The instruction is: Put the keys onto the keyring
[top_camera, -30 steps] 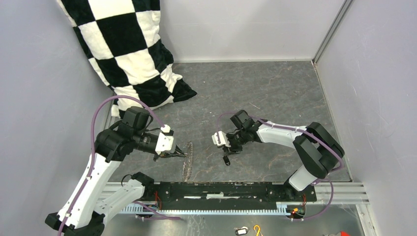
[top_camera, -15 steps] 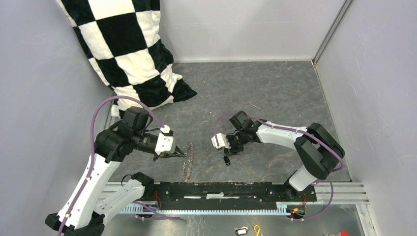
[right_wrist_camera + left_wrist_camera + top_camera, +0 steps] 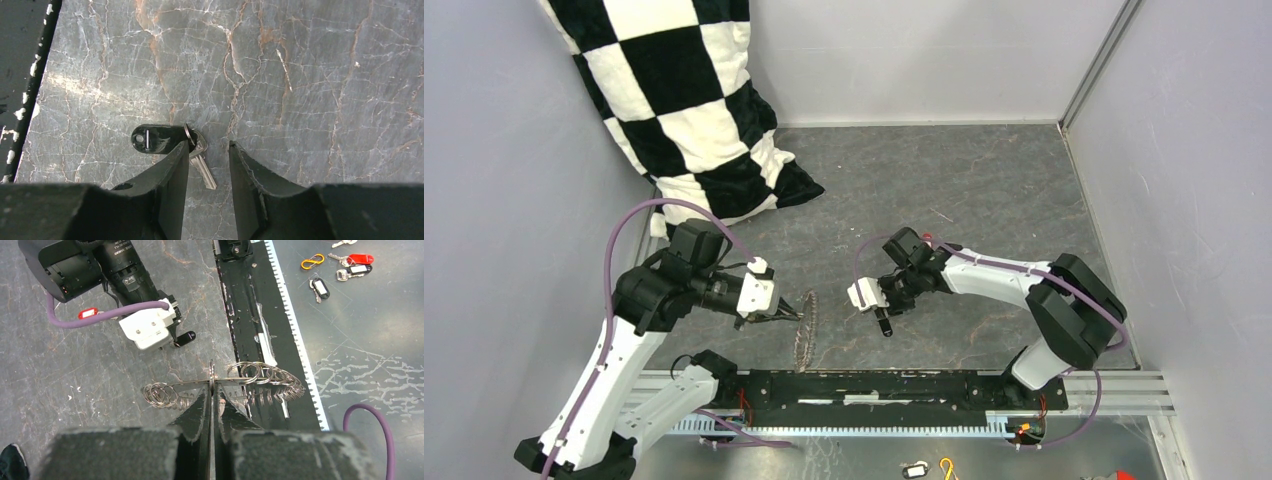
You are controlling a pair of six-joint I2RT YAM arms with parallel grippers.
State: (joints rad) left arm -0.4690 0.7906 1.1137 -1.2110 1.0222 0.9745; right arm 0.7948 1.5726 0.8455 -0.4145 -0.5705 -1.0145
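My left gripper [image 3: 212,390] is shut on the keyring [image 3: 220,382], a thin grey hoop fringed with small rings, and holds it on edge well above the floor near the black rail; from above the keyring [image 3: 805,325] looks like a narrow toothed sliver. My right gripper [image 3: 209,147] stands open over the black-headed key [image 3: 202,167]. Its left finger covers part of the black head [image 3: 155,137], and the blade lies on the floor between the fingers. The red-headed key [image 3: 88,313] lies on the floor beyond the right arm, where the top view shows it as the red speck [image 3: 927,238].
A black-and-white checked pillow [image 3: 684,100] leans in the back left corner. The black rail [image 3: 874,385] runs along the near edge. Beyond it lie an orange hook [image 3: 312,261] and several spare tagged keys [image 3: 350,271]. Grey walls close in on both sides.
The right gripper has turned a little, uncovering the red key behind its arm. The left gripper and keyring have barely moved.
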